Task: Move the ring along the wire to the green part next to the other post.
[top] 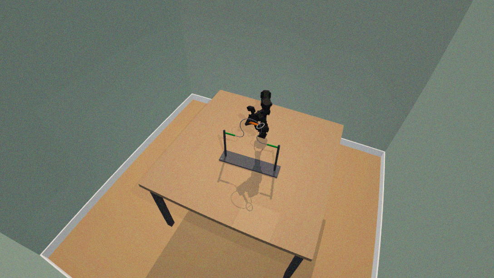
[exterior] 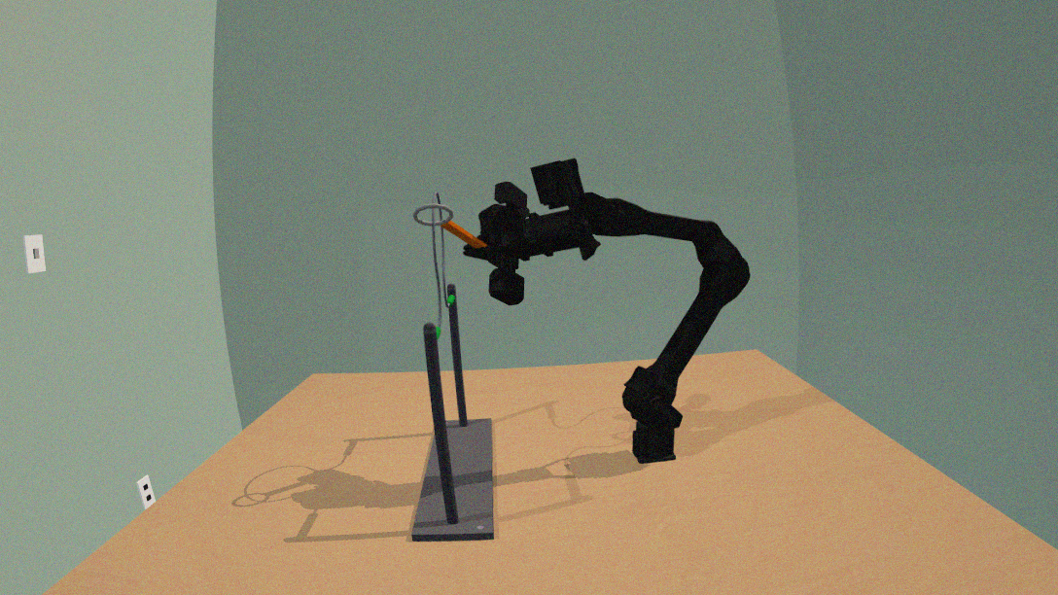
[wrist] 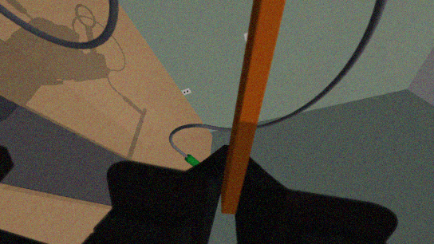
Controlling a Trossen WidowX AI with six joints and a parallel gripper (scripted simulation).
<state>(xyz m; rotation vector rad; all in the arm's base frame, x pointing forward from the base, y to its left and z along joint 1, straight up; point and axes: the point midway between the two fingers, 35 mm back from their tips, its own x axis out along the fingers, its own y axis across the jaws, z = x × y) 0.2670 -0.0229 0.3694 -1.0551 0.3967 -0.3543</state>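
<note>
My gripper is shut on the orange handle, which slants up to the grey ring. The ring looks nearly flat around the upper wire, toward the right side of the arch in the top view; its exact gap to the wire cannot be told. The thin grey wire passes behind the handle in the wrist view. The left green part and right green part bear no ring. The ring is out of the wrist view.
The left post and right post stand on the dark base on the wooden table. One green end shows just beyond the fingers in the wrist view. The arm reaches in opposite the wire.
</note>
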